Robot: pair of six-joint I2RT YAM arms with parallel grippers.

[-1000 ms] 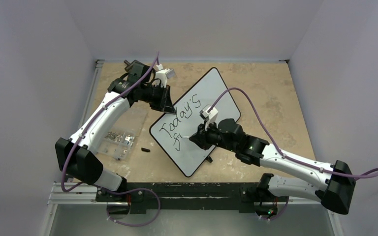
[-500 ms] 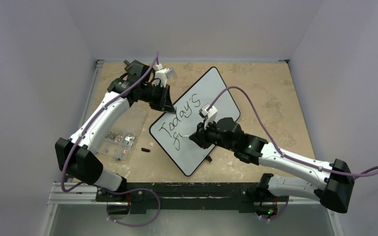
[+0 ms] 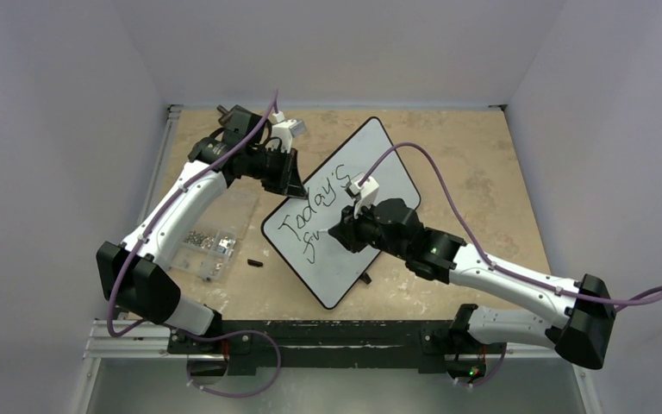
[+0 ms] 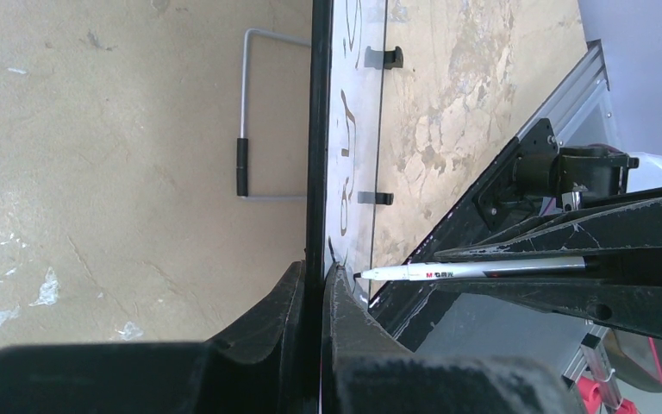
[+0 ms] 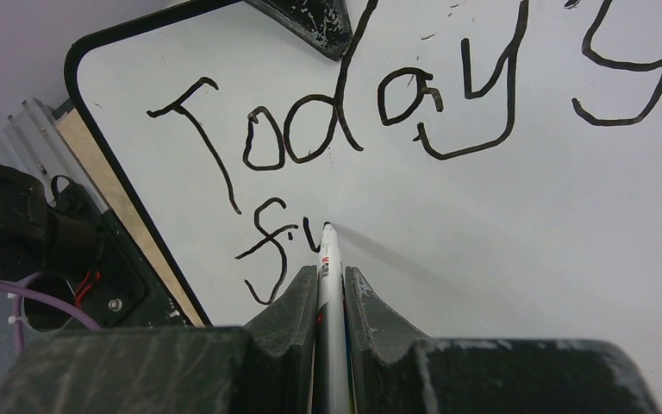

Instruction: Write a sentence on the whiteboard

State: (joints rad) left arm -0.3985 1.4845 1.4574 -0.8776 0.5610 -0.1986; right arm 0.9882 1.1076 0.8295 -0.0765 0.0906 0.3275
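Note:
The whiteboard (image 3: 371, 164) stands tilted on the table, white with a thin black rim. Its lettering (image 3: 317, 205) reads "Today's", with a second line begun below it (image 5: 267, 246). My left gripper (image 3: 291, 183) is shut on the board's upper left edge (image 4: 317, 172). My right gripper (image 3: 338, 237) is shut on a white marker (image 5: 329, 293). The marker's tip (image 5: 327, 227) touches the board at the end of the second line. The marker also shows in the left wrist view (image 4: 474, 271).
A clear plastic box of screws (image 3: 211, 237) lies left of the board. A small black cap (image 3: 253, 262) lies on the table near the board's lower corner. A wire stand (image 4: 254, 112) shows behind the board. The table's metal rail (image 3: 310, 336) runs along the near edge.
My right gripper has moved the marker up and right along the second line, adding strokes after the "f". The left gripper and board have not moved.

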